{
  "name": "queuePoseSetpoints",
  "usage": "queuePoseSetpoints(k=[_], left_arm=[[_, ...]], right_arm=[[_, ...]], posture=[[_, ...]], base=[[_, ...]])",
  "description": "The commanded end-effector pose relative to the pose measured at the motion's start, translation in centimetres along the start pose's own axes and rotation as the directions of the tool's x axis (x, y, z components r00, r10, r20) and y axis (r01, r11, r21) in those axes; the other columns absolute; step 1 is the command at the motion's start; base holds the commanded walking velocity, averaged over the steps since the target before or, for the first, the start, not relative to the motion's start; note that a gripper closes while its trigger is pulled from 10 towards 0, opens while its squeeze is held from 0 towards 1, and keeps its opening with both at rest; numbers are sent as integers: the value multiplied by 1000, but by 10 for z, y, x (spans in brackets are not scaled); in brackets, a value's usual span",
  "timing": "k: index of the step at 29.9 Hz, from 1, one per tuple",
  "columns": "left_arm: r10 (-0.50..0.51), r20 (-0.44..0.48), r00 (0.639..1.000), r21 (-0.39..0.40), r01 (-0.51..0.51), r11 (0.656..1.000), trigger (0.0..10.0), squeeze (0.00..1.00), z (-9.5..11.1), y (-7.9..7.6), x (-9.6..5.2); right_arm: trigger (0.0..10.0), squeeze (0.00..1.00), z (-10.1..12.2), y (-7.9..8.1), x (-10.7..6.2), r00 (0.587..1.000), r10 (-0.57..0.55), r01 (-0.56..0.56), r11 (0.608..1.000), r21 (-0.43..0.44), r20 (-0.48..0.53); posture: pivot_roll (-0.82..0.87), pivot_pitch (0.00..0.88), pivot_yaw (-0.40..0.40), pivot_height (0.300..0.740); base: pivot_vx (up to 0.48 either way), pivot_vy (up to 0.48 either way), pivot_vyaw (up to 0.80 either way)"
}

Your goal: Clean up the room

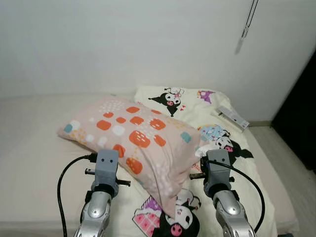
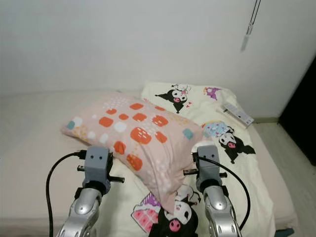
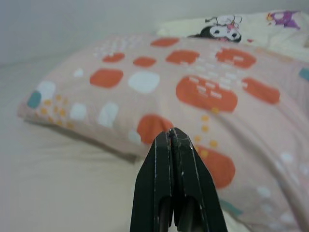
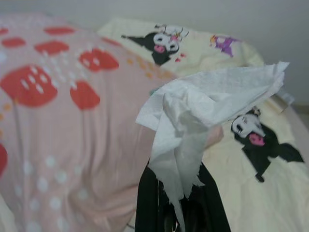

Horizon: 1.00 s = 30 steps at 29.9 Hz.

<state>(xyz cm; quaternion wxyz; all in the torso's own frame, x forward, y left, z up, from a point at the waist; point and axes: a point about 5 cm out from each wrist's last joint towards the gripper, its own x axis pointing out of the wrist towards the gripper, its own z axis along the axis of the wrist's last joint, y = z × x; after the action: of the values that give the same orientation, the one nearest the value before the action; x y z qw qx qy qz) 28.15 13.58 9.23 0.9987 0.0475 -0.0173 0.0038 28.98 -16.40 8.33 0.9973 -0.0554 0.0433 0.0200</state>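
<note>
OK, the right claw [image 4: 181,212] is clamped on a crumpled white tissue [image 4: 203,113], which sticks up from between the black fingers; in the right wrist view the tissue hangs just beside the pink pillow's near-right corner, above the cartoon-print sheet [image 1: 207,106]. The left claw [image 3: 173,145] has its fingers pressed together w/ nothing between them, hovering just in front of the pillow [image 1: 133,133], near its lower-left edge.

The pillow (pink, orange and white blotches) lies diagonally across the bed [image 1: 34,148], part on the bare cream mattress, part overlapping the sheet. A small white box-like thing [image 1: 232,117] (maybe a remote, can't tell) lies on the sheet well to the right of the pillow, toward the wall side.

Step in hand, as I read it: tissue is picked up and needs carrying off to a bin. To do it well:
- keep the right claw's clamp firm; tissue is light and floppy, only a thin bit is pinched, so a loosened grip drops it
- lift away from the pillow before turning, so the loose flaps don't snag on the pillow corner
- keep the left arm clear of the pillow, no need to touch it yet
- no bin seen here, so expect to turn and look for one.
</note>
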Motion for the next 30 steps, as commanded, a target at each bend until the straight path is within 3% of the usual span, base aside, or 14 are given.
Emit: queuePoseSetpoints(k=[1, 10, 22, 30], left_arm=[[-2, -2, 1000, 2, 2, 1000, 10000, 0, -1, 1, 0], [-4, 1, 1000, 6, 4, 1000, 10000, 0, -1, 2, -1], [-4, 5, 1000, 3, 4, 1000, 10000, 0, -1, 2, -1], [-48, -26, 998, -15, 48, 999, 10000, 0, -10, -2, -5]], right_arm=[[10000, 0, 0, 2, -2, 1000, 0, 0, 1000, 12, -3], [10000, 0, 3, 5, -4, 1000, -2, 1, 1000, 24, 12], [10000, 0, 3, 7, -4, 1000, 4, -4, 1000, 9, 8], [10000, 0, -15, 13, -6, 998, 17, -22, 997, -76, -62]], posture=[[-19, 75, -14, 703], [-19, 77, -8, 740], [-18, 75, -5, 740], [-13, 76, -6, 740]], base=[[0, 0, 0], [0, 0, 0], [0, 0, 0], [0, 0, 0]])
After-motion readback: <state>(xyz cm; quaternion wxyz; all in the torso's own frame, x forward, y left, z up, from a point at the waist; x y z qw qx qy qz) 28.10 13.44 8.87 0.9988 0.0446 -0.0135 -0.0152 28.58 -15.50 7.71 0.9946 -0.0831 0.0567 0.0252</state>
